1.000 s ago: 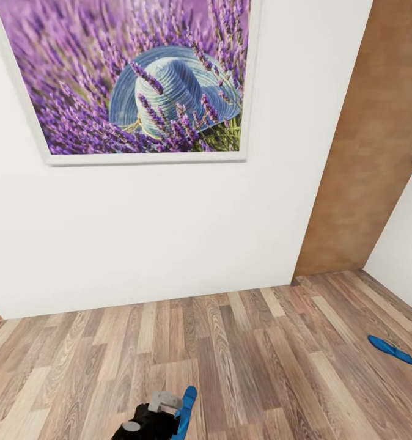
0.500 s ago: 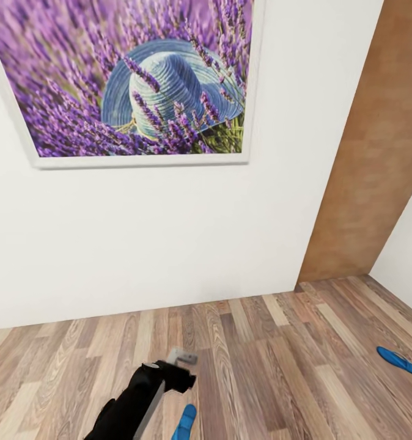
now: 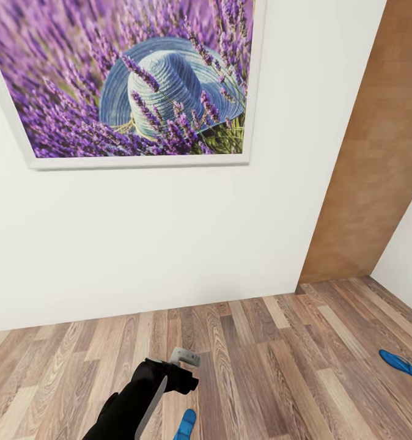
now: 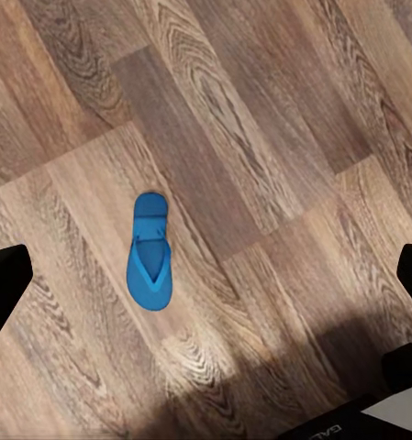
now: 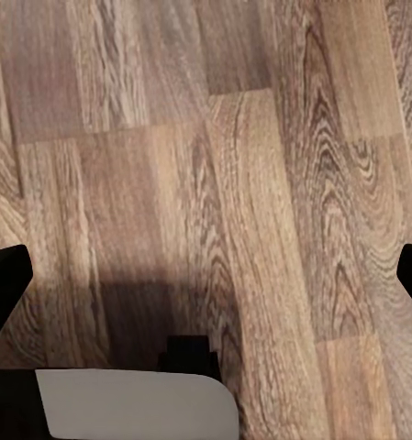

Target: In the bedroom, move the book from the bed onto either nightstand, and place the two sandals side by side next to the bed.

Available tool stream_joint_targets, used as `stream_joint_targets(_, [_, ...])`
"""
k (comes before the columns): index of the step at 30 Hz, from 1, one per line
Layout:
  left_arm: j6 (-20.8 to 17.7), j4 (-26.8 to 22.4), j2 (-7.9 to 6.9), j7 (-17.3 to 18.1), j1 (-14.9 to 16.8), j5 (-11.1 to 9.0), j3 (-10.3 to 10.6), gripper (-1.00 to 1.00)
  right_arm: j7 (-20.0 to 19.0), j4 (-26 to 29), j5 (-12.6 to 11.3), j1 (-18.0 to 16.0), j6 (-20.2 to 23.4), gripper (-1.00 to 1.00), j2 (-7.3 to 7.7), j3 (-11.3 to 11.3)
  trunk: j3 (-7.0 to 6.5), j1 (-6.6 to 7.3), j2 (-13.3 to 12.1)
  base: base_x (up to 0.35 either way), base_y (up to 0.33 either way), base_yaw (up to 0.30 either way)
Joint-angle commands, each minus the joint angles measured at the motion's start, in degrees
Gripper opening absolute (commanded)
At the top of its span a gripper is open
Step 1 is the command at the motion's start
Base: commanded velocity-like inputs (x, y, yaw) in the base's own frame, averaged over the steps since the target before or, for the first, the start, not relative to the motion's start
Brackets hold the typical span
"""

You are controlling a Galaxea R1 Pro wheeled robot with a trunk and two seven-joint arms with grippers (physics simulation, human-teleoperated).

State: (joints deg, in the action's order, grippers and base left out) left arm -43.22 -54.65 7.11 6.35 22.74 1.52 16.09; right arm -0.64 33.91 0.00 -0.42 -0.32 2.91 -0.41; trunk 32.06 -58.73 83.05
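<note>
Head cam faces a white wall [image 3: 169, 244] with a framed lavender-and-hat picture [image 3: 132, 79] at 12 o'clock, and a brown wood door panel [image 3: 371, 159] at 2 o'clock. Wood-plank floor [image 3: 261, 366] runs along the bottom.

Left arm [image 3: 132, 403] comes up from 6 o'clock, black with a grey bracket at the wrist. Left gripper [image 4: 206, 275]: in the wrist cam its two dark fingertips [image 4: 4, 284] sit at opposite frame edges, so jaws spread wide, nothing between them, floor below.

Sandal one [image 4: 150, 252]: bright blue flip-flop lying flat on the planks, strap side up, below the left gripper and apart from it. In the head cam its tip [image 3: 186, 423] shows at 6 o'clock, just beside the arm.

Sandal two [image 3: 403, 365]: flat on the floor at 4 o'clock near the frame edge, well apart from the first.

Right gripper [image 5: 206, 275]: dark fingertips [image 5: 4, 284] at opposite edges of the wrist view, jaws wide, holding nothing, bare planks underneath
</note>
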Motion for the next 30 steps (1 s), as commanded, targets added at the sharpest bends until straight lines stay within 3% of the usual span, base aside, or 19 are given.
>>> stream_joint_targets(1, [-0.3,-0.1,0.0,0.2,0.0,0.2,0.0,1.0,-0.1,0.0,0.0,0.0,0.0,1.0,0.0,0.0,0.06,0.0,0.0,0.002,0.0,0.0])
stream_joint_targets(8, [-0.3,-0.1,0.01,0.2,0.0,0.2,0.0,1.0,-0.1,0.0,0.1,0.0,0.0,1.0,-0.01,0.0,0.06,0.0,0.0,-0.07,0.0,0.0])
stream_joint_targets(19, [-0.3,-0.1,-0.05,0.2,0.0,0.2,-0.1,1.0,-0.1,0.0,0.0,0.0,0.0,1.0,-0.01,0.0,0.06,0.0,0.0,-0.283,0.0,0.0])
stream_joint_targets(30, [-0.3,0.0,-0.08,0.2,0.0,0.2,-0.1,1.0,-0.1,0.0,0.0,0.0,0.0,1.0,-0.01,0.0,0.06,0.0,0.0,-0.026,0.0,0.0])
